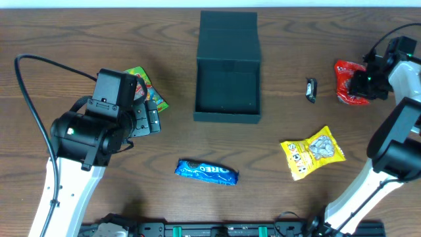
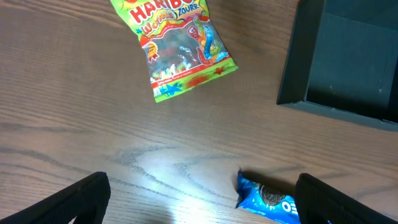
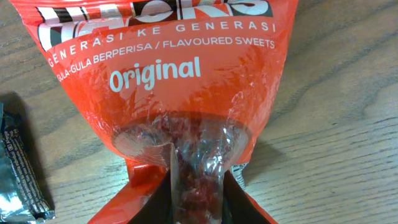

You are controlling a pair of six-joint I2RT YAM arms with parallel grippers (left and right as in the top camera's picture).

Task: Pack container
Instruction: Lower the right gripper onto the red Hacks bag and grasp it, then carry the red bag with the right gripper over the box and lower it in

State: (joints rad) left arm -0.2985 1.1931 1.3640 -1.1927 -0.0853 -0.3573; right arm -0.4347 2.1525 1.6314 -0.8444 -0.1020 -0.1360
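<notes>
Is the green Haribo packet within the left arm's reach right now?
Probably yes: the left gripper hangs open close by the Haribo packet, which lies flat with nothing on it.

Bright, even light; soft glare on the table.

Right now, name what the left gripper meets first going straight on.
Likely the bare table under the open left gripper; the blue Oreo packet lies close beside that line. Depth unclear.
</notes>
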